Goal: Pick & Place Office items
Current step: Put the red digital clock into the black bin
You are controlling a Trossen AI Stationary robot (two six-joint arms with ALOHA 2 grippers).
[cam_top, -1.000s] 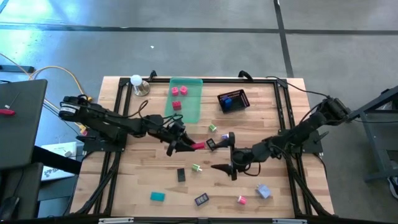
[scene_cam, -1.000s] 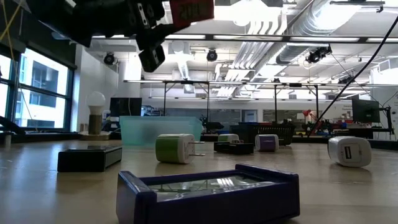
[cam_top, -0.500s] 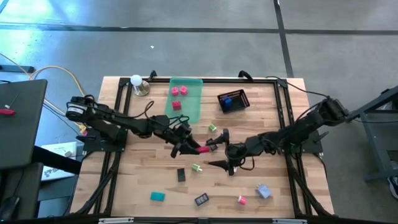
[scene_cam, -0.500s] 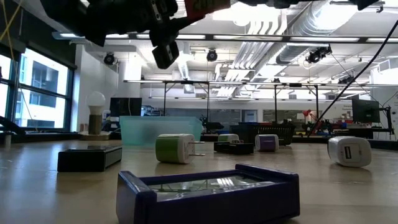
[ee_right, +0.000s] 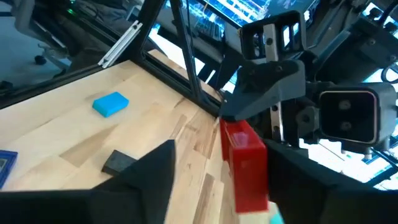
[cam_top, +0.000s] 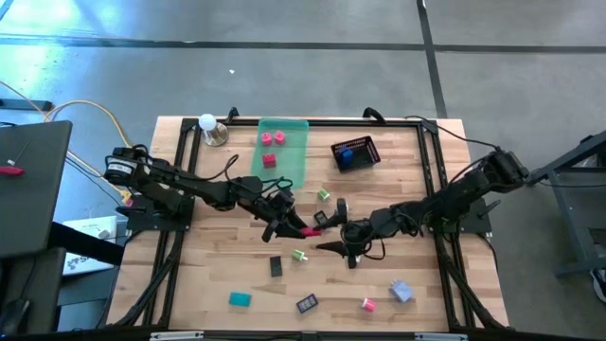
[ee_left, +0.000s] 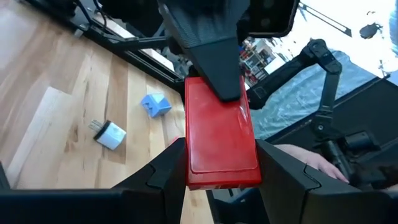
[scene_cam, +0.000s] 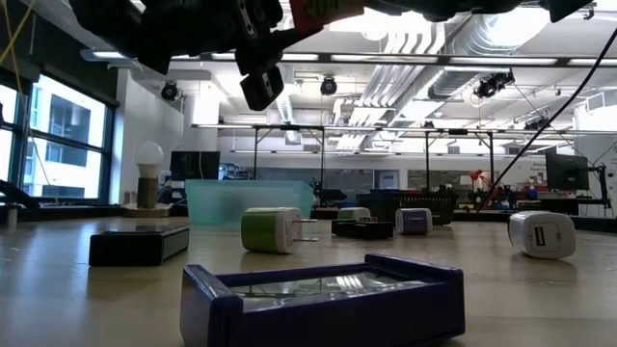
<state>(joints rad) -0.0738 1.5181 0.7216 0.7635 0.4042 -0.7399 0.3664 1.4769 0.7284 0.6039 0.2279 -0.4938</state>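
My left gripper (cam_top: 292,227) reaches in from the table's left and is shut on a red blocky piece (cam_top: 309,230), held above mid-table. My right gripper (cam_top: 336,230) faces it from the right, open, with one finger on each side of the piece's free end (ee_right: 245,158). Loose on the wood lie two green-and-white pieces (cam_top: 324,195) (cam_top: 300,255), a black piece (cam_top: 276,266), a teal one (cam_top: 240,299), a dark framed one (cam_top: 307,304), a pink one (cam_top: 367,304) and a lavender one (cam_top: 401,291). My left gripper pinches the red piece by its rear end (ee_left: 217,177) between its two fingers (ee_left: 165,177), coming roughly level from the table's left. The piece juts forward past the fingertips, lifted clear of the table. My right gripper has one finger (ee_left: 211,62) across the piece's far end; whether it touches, I cannot tell.
A translucent green tray (cam_top: 294,170) near the far edge holds pink and red pieces. The black mesh basket (cam_top: 367,144) beside it holds a blue piece. A bulb on a stand (cam_top: 207,123) is at the far left corner. A black frame (cam_top: 180,189) edges the table.
My left gripper has carried the red piece a little toward the table's right, still lifted. My right gripper has moved left and slightly toward the far edge, closing on the piece until its open fingers stand around the free end.
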